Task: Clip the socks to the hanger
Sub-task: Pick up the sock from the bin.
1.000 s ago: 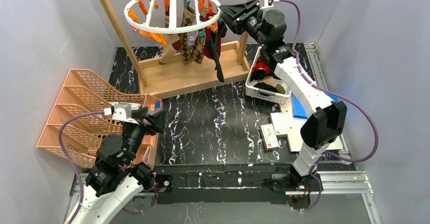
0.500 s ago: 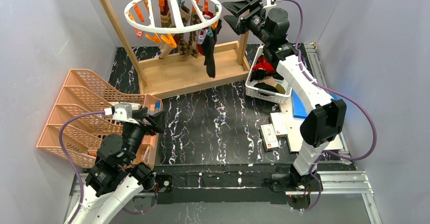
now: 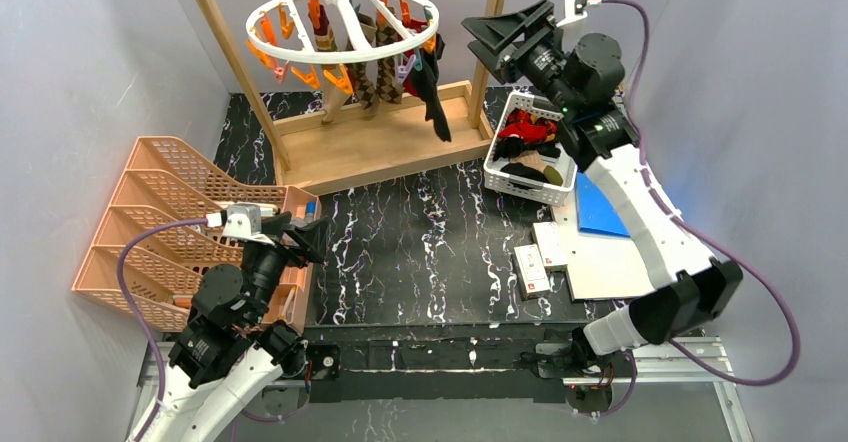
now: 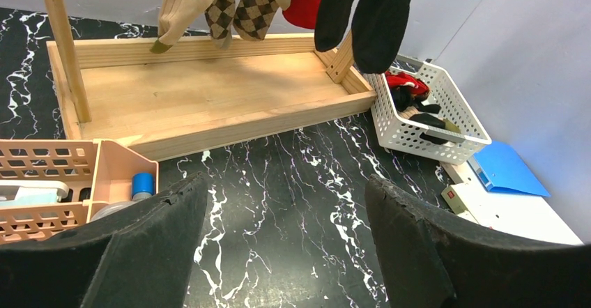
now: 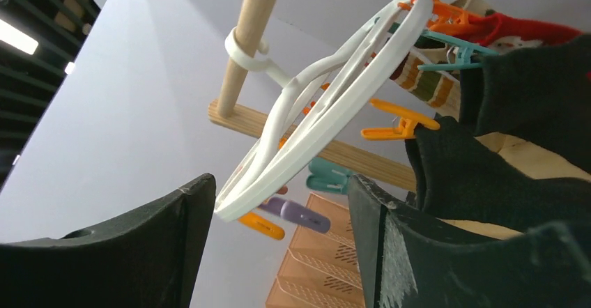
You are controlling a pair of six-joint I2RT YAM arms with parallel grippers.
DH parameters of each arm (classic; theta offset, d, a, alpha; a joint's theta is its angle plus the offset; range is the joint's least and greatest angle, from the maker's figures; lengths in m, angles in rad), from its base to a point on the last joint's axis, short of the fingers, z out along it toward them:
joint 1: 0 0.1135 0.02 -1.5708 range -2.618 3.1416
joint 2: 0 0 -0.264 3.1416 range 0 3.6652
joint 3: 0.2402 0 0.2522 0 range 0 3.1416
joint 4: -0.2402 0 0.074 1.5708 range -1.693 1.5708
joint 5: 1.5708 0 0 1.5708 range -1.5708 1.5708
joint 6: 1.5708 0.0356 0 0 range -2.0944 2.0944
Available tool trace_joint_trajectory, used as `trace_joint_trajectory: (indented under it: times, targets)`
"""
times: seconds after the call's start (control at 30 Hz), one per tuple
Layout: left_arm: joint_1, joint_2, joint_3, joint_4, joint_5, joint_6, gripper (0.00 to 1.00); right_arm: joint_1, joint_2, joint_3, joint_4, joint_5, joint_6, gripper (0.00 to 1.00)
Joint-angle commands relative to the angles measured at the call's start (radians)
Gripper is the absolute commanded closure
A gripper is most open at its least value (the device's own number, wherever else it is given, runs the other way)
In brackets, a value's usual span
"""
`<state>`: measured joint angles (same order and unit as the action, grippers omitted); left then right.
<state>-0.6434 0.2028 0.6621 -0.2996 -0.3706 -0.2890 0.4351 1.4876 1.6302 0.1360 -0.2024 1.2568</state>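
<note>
Right end effector (image 3: 482, 44) now back from hanger (image 3: 300, 56), jaws apart.

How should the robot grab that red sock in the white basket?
Pinch the red sock on its bunched-up part, which shows at the far end of the basket. Come straight down from above, because the basket's lattice walls block the sides and only the top is open. The open right gripper looks like the nearer one for this.
</note>
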Motion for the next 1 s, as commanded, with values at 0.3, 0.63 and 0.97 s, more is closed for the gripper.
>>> trace_joint_trajectory:
  times: [0.3,0.63,0.97]
  targets:
    - [0.002,0.033,-0.098,0.008,-0.044,-0.089,0.16,0.034,-0.330,-0.272,-0.526,0.438,-0.798,0.15]
    - [0.001,0.192,-0.148,0.128,0.011,-0.094,0.17,0.011,-0.468,-0.640,-0.520,0.604,-0.738,0.05]
    - [0.001,0.258,-0.126,0.104,-0.049,-0.027,0.16,-0.118,-0.319,-0.695,-0.279,0.424,-0.473,0.08]
